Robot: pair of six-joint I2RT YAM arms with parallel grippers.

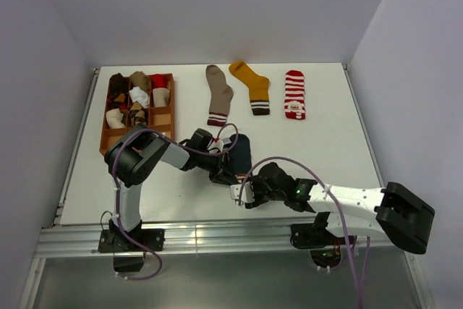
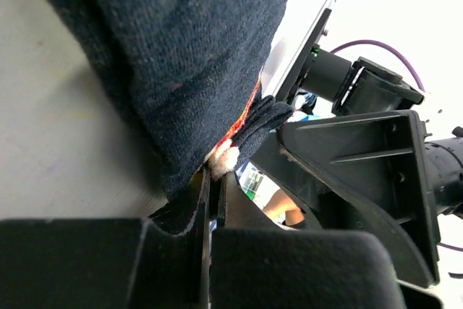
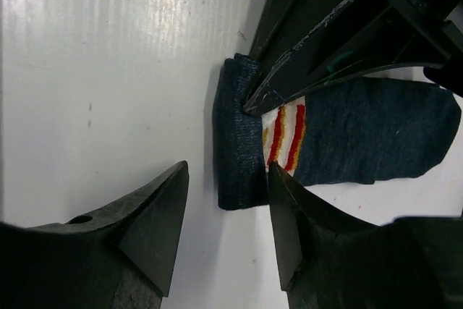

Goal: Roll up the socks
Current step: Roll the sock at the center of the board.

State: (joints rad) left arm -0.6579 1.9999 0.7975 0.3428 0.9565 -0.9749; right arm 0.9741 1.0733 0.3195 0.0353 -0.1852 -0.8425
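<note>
Navy sock [image 3: 362,135] is pinched at its folded end in the closed left gripper [image 2: 213,186], with the open right gripper [image 3: 226,179] astride that fold at the table's [image 1: 325,157] near middle, so rolling tightly and evenly toward its far end looks best.

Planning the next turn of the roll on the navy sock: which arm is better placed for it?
Right, likely. The left gripper has its jaws shut on the folded end of the navy sock; the right gripper hovers beside it, jaws open, holding nothing.
</note>
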